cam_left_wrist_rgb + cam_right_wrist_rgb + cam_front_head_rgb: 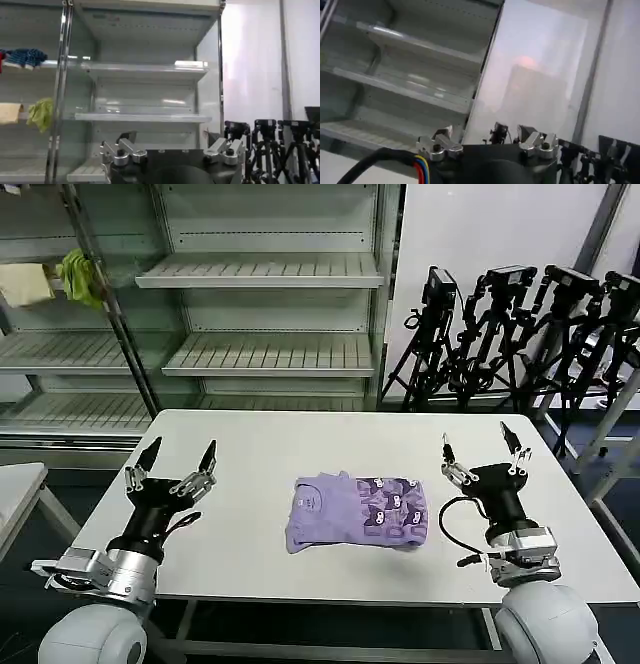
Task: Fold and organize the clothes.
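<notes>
Both grippers are parked off the shirt right now. Left gripper [171,460] sits over the near-left part of the white table [250,444], fingers spread wide and pointing forward, nothing between them. Right gripper [486,452] mirrors it on the near-right side, also splayed open and empty (its black cable loops down beside the wrist). Neither one touches the fabric.

Lavender T-shirt [357,512] lies folded into a compact rectangle in the middle of the table, a bit toward the near edge, about midway between the two grippers and well apart from each. Plain side with the neck opening shows on its left part, and the darker purple cartoon print covers the right part. Edges look a little rumpled along the near side, though I can't really tell how many layers are stacked.

Behind the table stands a refrigerated-style shelving unit [270,274], with a yellow-green cloth [80,276] and a cream cloth [25,284] hanging at its left end. Camera tripods [520,334] are clustered off to the right.
</notes>
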`<act>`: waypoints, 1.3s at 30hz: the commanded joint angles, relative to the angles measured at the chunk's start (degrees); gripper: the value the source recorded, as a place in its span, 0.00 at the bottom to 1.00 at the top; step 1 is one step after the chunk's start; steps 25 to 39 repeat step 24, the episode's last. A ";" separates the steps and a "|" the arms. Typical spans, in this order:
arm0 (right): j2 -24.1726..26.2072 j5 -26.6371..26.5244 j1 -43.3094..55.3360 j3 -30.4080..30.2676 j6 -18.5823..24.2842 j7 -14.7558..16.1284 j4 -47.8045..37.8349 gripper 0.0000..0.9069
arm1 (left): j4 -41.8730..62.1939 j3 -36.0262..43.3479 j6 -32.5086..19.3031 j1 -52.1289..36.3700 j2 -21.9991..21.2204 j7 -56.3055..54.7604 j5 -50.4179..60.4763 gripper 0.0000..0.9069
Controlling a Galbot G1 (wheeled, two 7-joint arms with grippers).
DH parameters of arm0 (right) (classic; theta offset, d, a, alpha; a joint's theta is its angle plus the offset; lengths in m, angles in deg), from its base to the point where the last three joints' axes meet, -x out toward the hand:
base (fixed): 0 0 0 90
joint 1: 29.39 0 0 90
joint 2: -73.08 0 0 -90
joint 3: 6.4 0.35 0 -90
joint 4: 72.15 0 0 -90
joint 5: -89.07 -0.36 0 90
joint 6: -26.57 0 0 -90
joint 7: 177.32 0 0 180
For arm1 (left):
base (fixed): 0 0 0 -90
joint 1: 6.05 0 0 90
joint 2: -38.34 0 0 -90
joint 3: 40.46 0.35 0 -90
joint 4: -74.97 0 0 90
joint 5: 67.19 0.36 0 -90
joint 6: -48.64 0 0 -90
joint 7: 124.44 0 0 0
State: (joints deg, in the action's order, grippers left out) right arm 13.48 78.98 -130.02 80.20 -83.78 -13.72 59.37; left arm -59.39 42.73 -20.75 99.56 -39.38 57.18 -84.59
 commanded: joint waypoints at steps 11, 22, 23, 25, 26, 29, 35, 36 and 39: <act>-0.37 0.65 -0.09 0.02 -0.10 0.26 0.09 1.00 | -0.24 0.33 -0.04 -0.05 -0.49 0.22 0.62 1.00; -0.56 0.98 0.04 -0.34 -0.06 0.37 -0.09 1.00 | -0.41 0.43 -0.02 -0.15 -0.90 0.28 0.68 1.00; -0.55 0.99 0.09 -0.38 -0.05 0.42 -0.12 1.00 | -0.41 0.41 -0.01 -0.18 -0.86 0.29 0.69 1.00; -0.56 1.00 0.13 -0.41 -0.06 0.40 -0.16 1.00 | -0.44 0.41 0.00 -0.19 -0.82 0.31 0.67 1.00; -0.56 1.00 0.13 -0.41 -0.06 0.40 -0.16 1.00 | -0.44 0.41 0.00 -0.19 -0.82 0.31 0.67 1.00; -0.56 1.00 0.13 -0.41 -0.06 0.40 -0.16 1.00 | -0.44 0.41 0.00 -0.19 -0.82 0.31 0.67 1.00; -0.56 1.00 0.13 -0.41 -0.06 0.40 -0.16 1.00 | -0.44 0.41 0.00 -0.19 -0.82 0.31 0.67 1.00; -0.56 1.00 0.13 -0.41 -0.06 0.40 -0.16 1.00 | -0.44 0.41 0.00 -0.19 -0.82 0.31 0.67 1.00; -0.56 1.00 0.13 -0.41 -0.06 0.40 -0.16 1.00 | -0.44 0.41 0.00 -0.19 -0.82 0.31 0.67 1.00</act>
